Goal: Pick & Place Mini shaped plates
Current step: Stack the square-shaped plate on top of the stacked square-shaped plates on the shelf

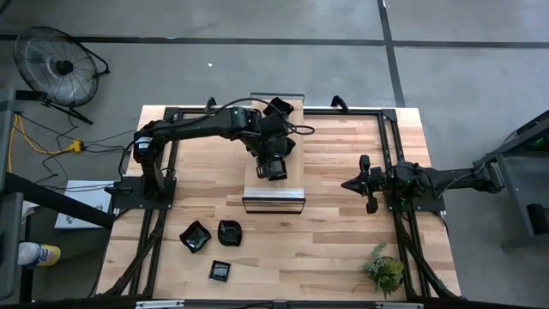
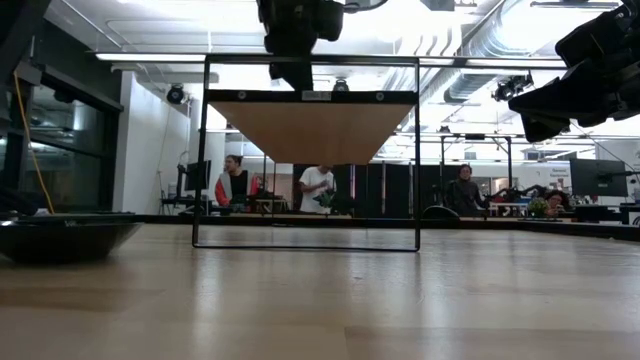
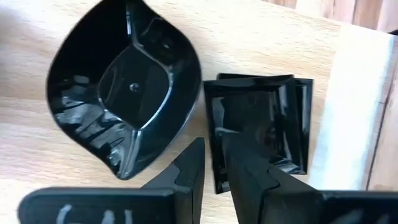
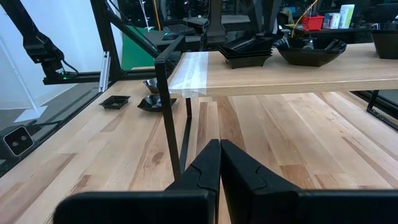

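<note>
Left gripper (image 3: 214, 163) over the raised shelf (image 1: 296, 184), fingers nearly closed, holding nothing.
Lift clear of the stacked square plates (image 3: 258, 127) and leaf-shaped plate (image 3: 124, 87) without nudging them; right gripper (image 4: 219, 163) waits, closed.

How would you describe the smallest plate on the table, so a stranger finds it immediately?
Find the raised wooden shelf at the table's middle. Three black plates lie on the tabletop before it, toward the left arm's side. Yours is the square plate, alone nearest the table's front edge.
</note>
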Motion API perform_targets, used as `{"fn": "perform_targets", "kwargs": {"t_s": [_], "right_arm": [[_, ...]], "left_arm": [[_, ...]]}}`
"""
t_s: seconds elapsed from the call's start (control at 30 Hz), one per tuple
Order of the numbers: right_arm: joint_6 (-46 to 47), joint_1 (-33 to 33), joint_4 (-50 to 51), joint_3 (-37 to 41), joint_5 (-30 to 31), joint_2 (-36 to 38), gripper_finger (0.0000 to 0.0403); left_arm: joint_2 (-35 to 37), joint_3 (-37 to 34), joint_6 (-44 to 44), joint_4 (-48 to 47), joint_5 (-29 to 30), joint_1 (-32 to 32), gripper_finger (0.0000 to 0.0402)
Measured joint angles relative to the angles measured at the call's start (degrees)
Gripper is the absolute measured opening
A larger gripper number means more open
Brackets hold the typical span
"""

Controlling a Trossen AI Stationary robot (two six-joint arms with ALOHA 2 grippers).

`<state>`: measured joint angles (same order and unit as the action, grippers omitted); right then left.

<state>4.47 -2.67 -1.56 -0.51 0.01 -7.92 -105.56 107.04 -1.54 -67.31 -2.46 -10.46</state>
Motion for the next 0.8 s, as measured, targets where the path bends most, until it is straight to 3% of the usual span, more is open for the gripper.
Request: {"fn": "perform_targets", "kwargs": {"t_s": [0.8], "right_arm": [[0.0,-0.01,0.02,0.0,-0.02,0.0,0.0005]], "left_arm": [[0.89,0.09,3.85,0.3,0.06,0.56,0.0062]]}}
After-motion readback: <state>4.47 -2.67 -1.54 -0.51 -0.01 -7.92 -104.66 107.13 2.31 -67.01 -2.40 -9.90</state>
